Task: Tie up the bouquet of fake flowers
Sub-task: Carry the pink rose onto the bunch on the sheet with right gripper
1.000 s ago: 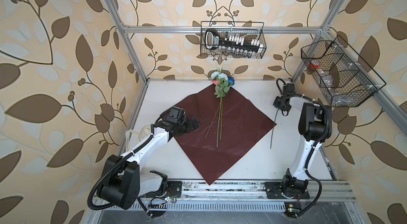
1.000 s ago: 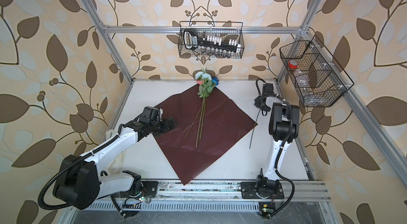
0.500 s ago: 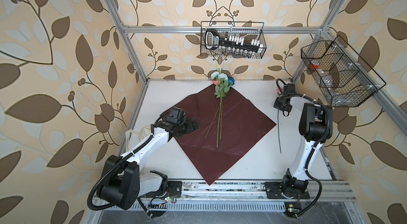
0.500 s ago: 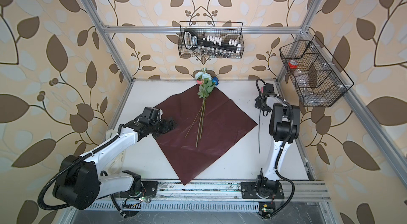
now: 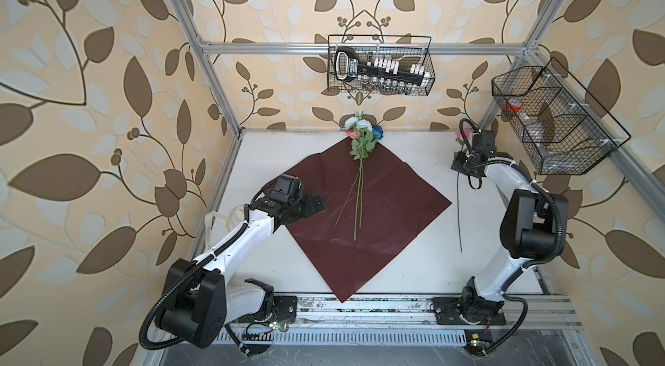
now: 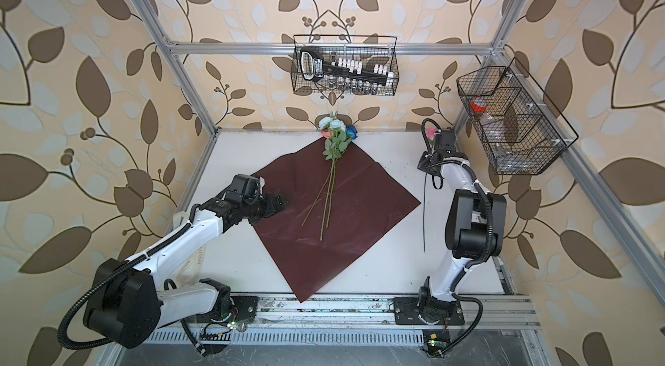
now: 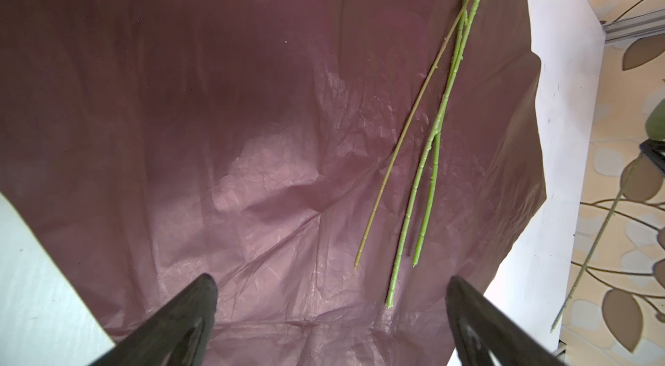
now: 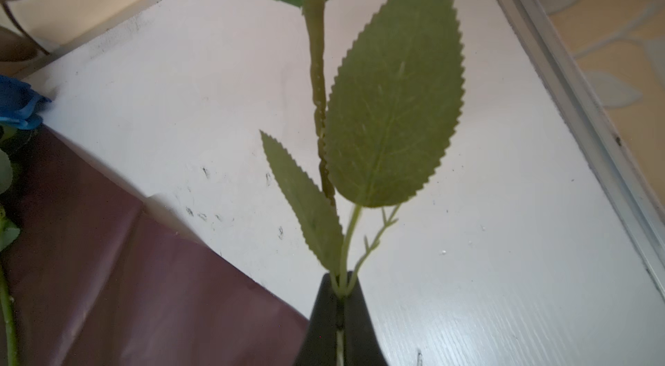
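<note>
While I am pinching a loose stem [image 8: 318, 87] in my closed right gripper [image 8: 339, 287] just off the sheet [image 5: 396, 202], probably to add it, my left gripper [image 7: 331, 281] is hovering wide open over the sheet's left corner. The bouquet [image 5: 361, 152] is lying along the sheet's middle; my wrist view is cutting off the stem's bloom [image 5: 461, 135].

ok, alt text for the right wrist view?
The right gripper has its fingers shut on a fake flower stem with two serrated green leaves, held over the white table. A corner of the dark red wrapping sheet lies beside it, with a blue bloom at the sheet's edge.
</note>
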